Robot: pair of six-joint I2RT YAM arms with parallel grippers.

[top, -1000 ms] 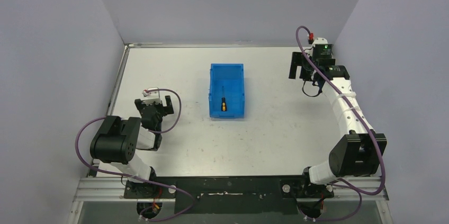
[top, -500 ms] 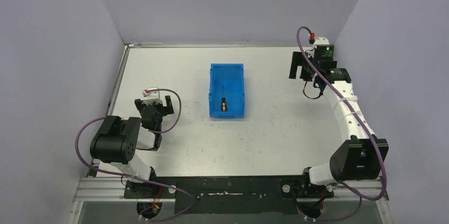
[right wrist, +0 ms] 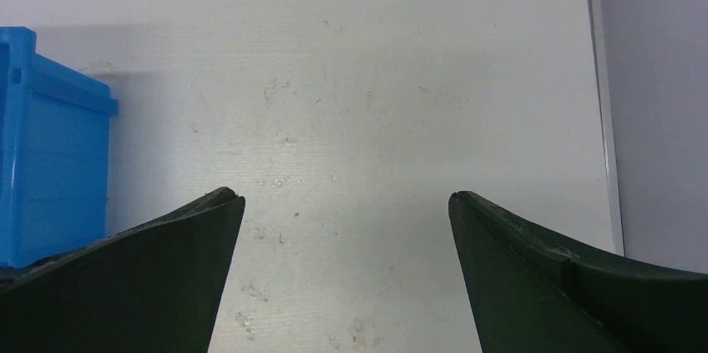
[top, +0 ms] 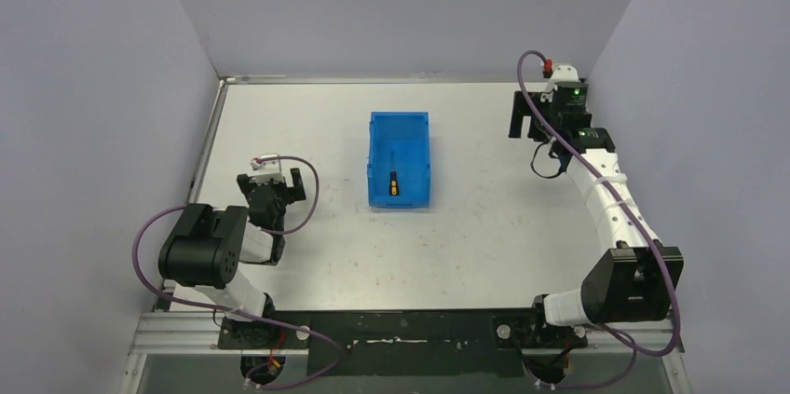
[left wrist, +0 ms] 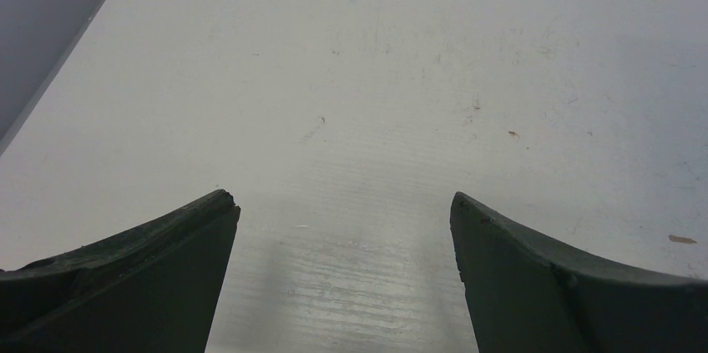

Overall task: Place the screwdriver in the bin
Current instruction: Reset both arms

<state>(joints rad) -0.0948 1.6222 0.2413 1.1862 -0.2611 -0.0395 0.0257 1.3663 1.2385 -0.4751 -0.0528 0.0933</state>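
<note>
Both the left gripper (left wrist: 342, 203) and right gripper (right wrist: 344, 199) stand wide and empty, and the screwdriver (top: 394, 184) lies inside the bin (top: 399, 116), so backing away clear of its walls seems best.

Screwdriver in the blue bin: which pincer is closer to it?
The left pincer, it seems. It sits level with the screwdriver, left of the bin. The right pincer is off to the right and farther back.
</note>
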